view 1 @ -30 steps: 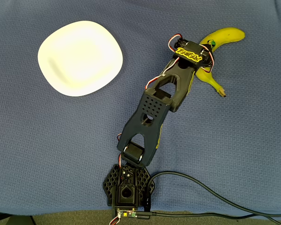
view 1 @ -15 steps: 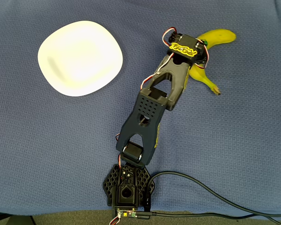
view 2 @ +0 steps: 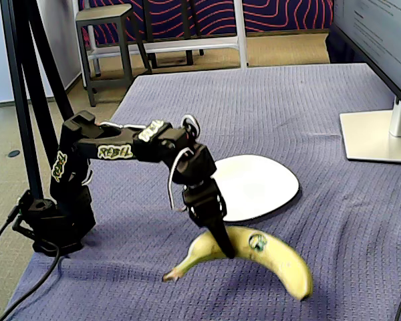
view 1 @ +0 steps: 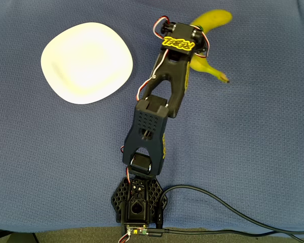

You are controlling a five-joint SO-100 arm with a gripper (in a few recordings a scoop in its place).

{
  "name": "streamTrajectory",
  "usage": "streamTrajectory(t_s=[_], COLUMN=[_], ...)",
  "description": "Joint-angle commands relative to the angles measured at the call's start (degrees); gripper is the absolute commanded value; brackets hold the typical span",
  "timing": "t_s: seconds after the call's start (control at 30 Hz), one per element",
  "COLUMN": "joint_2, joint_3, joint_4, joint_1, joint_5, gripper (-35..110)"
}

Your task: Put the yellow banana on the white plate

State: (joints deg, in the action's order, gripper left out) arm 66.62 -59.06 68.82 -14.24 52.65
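1. Right now my gripper (view 2: 222, 246) is clamping the yellow banana (view 2: 254, 257) mid-length, lifting it just right of the white plate (view 1: 86, 62) in the overhead view.
2. Being soft, smooth-skinned and light, it is likely calling for this near-centre hold, gently squeezed.

1 banana (view 2: 267, 257), 1 plate (view 1: 86, 62)

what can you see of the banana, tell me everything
The yellow banana is a single curved fruit with smooth yellow peel, a small dark green sticker on its side and a brownish stem tip. In the fixed view the pincer is closed on its middle and it looks lifted just above the blue cloth, stem end higher. In the overhead view it sits partly under the arm, to the right of the white plate and apart from it.
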Motion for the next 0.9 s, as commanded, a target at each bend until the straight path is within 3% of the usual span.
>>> streamTrajectory(t_s=[0.0,0.4,0.63,0.87], joint_2=[11.8,19.8,24.5,26.8], joint_3=[3.3,-6.5,-17.6,-16.4], joint_4=[0.7,6.1,3.2,4.5], joint_1=[3.3,14.4,22.0,29.4], joint_5=[-5.8,-22.1,-29.0,-38.3], gripper=[0,0,0,0])
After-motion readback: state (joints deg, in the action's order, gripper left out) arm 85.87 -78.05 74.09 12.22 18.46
